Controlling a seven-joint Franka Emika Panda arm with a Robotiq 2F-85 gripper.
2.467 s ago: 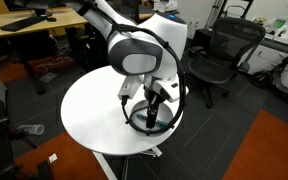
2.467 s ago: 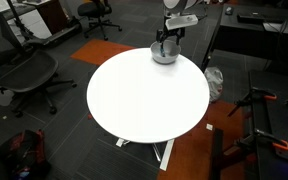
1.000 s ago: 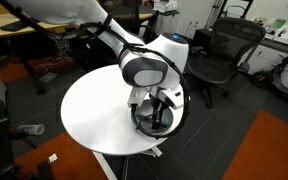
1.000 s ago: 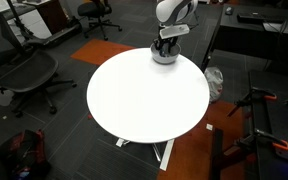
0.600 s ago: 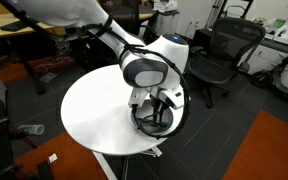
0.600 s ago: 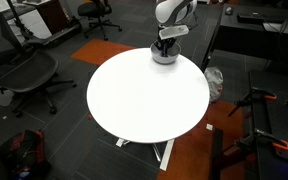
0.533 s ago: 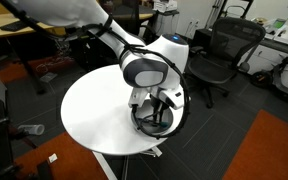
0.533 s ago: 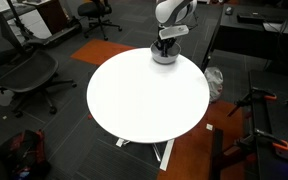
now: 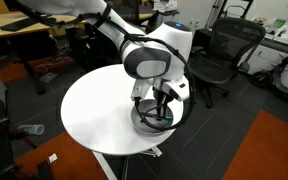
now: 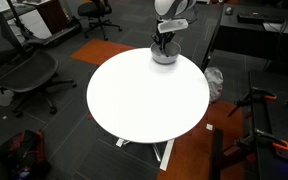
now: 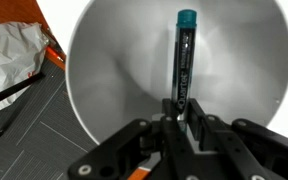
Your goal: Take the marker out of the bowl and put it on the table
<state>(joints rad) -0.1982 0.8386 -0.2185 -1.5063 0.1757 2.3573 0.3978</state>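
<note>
The round white table [image 9: 84, 115] fills the middle of both exterior views [image 10: 144, 105]. The silvery bowl [image 9: 144, 127] stands near its edge, at the centre right in one exterior view and at the upper centre in another [image 10: 164, 58]. In the wrist view the bowl's grey inner wall [image 11: 109, 70] spans most of the upper frame.

The gripper [image 11: 180, 118] enters from the bottom of the wrist view. Its fingers are drawn in tight on the lower end of the marker [image 11: 183, 60]. The marker runs up the frame over the bowl's inside, teal cap at the top centre. Whether the cap touches the bowl cannot be told.

In both exterior views the gripper [image 9: 161, 103] hangs directly above the bowl [image 10: 164, 44].

Compared with half a second ago, the wrist sits higher above the bowl. The bowl has not moved.
</note>
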